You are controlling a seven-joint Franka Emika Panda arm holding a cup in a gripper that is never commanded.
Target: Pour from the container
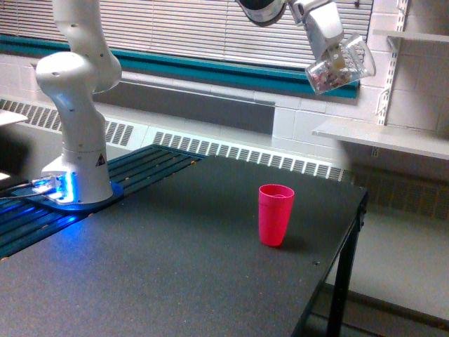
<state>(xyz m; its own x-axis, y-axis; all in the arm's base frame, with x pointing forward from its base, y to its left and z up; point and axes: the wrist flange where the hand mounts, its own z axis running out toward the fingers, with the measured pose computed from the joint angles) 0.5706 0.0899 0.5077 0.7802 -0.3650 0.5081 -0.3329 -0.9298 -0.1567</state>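
Rises from a white base lit blue at the table's [175, 281] far corner on the exterior view's left, climbs out of the top of the picture, and re-enters at upper right. Reaches down and toward the exterior view's right there, ending in a white gripper [335, 62] high above the table. Clamped on the clear mug [342, 67], though the fingers themselves blur into the glass and how far apart they stand cannot be told.

Held well up in the air, in front of the window blinds, above and somewhat to the exterior view's right of the pink tumbler [275, 214]. Tilted markedly, one end pointing down toward the exterior view's left, the other up toward the right. Transparent and glassy, with pale reflections across its wall; handle not clearly made out. Contents, if any, too indistinct to tell.

Stands upright and open-mouthed on the dark table, toward its right edge in the exterior view, well apart from the mug above.
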